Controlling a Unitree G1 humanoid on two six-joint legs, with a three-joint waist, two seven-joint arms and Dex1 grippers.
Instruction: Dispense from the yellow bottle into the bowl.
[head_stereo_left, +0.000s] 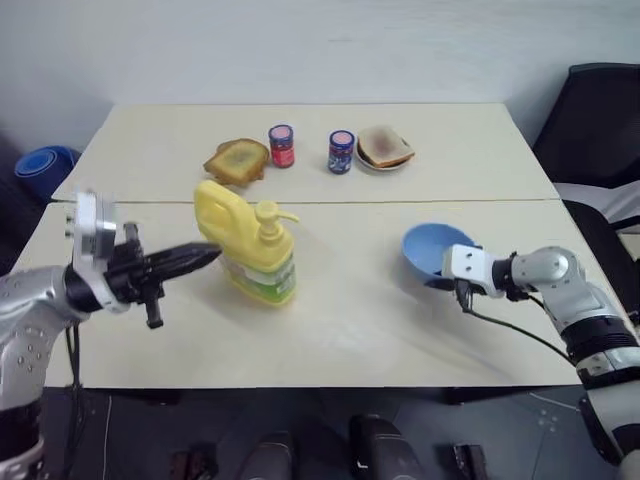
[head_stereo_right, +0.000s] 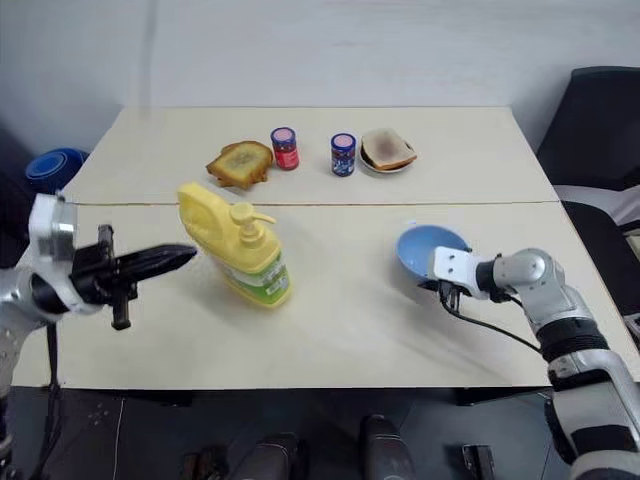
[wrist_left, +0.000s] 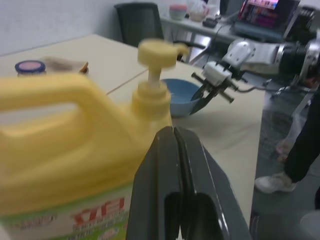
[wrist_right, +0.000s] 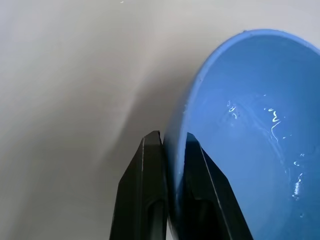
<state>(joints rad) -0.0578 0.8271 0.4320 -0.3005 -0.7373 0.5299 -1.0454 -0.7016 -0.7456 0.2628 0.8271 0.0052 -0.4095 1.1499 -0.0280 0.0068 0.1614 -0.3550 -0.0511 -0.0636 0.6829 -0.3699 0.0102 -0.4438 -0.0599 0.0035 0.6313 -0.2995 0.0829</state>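
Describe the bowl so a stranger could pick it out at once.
On the near half of the cream table, right of the yellow bottle, the bowl is tilted, its rim pinched by the right gripper. It is the only light-blue dish; the white plate holds toast.

bare table (head_stereo_left: 340, 320) lies between the yellow bottle (head_stereo_left: 250, 245) left and bowl (head_stereo_left: 428, 247) right; jars and toast probably crowd the far side.

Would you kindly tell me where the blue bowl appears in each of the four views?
Left eye: bowl right of centre, by the right gripper.
Right eye: same spot.
Left wrist: behind the yellow bottle's pump.
Right wrist: right side, rim pinched.
Shared landmark: the right gripper.
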